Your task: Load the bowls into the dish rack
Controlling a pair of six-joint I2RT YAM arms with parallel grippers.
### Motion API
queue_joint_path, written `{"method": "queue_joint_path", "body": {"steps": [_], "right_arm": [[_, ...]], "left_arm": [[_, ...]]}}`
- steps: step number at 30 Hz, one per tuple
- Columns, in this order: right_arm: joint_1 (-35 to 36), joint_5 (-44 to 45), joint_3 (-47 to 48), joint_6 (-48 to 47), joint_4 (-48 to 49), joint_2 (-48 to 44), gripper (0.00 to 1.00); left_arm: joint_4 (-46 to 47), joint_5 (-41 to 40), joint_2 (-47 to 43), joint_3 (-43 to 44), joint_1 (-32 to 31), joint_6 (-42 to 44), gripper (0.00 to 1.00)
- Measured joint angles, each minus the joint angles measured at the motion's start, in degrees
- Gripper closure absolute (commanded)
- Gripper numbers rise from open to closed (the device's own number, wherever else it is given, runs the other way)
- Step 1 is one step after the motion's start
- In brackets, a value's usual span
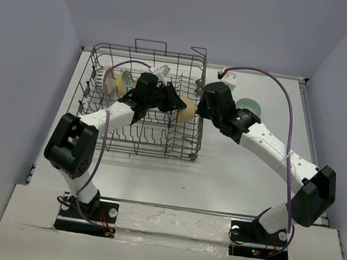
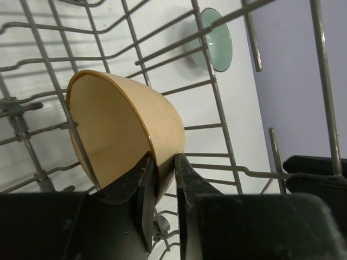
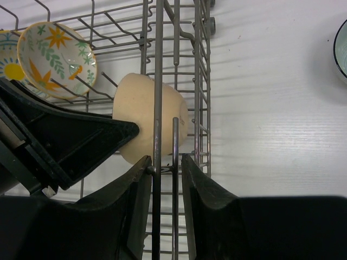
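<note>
Nearest to the top camera, the two arm bases are bolted at the near table edge. From the left one, the left arm is reached far and rightward into the dish rack (image 1: 152,52), which is set on the left half of the table.

At the rack's far left, two floral bowls (image 1: 125,82) are stood on edge among the tines. Toward its right end, the left gripper (image 2: 162,162) is seen pinching the tan bowl (image 2: 119,130) by its rim, one finger inside and one outside. The bowl is held tilted on its side just inside the rack's right wall. Whether it is resting on the wires cannot be told.

Just outside that wall, the right gripper (image 3: 165,162) is held with the rack's upright side wires passing between its fingers. Whether a finger touches the wire cannot be told. Farther right, the teal bowl (image 1: 252,106) is left on the table, apart from the rack and not yet loaded.

The step in hand is judged to be the placing of the tan bowl. Its seating between two tines is called for next, then the jaws are to be opened and the hand drawn upward clear of the wires. The right fingers would have to be backed off the wall before the teal bowl is fetched.
</note>
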Motion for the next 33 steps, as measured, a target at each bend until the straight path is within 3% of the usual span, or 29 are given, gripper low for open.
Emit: {"method": "queue_joint_path", "body": {"steps": [20,25,33], "right_arm": [[0.00,0.22,-0.02,0.20,0.15,0.13,0.67],[0.00,0.31,-0.02,0.20,0.17,0.15,0.67],[0.00,0.39,-0.02,0.20,0.20,0.15,0.67]], "left_arm": [[-3.52,-4.11,-1.27,0.44,1.36,3.72,0.62],[-3.78,-4.72,-1.27,0.44,1.55,4.28,0.52],[-4.13,-5.35,-1.27,0.44,1.75,4.61,0.51]]}}
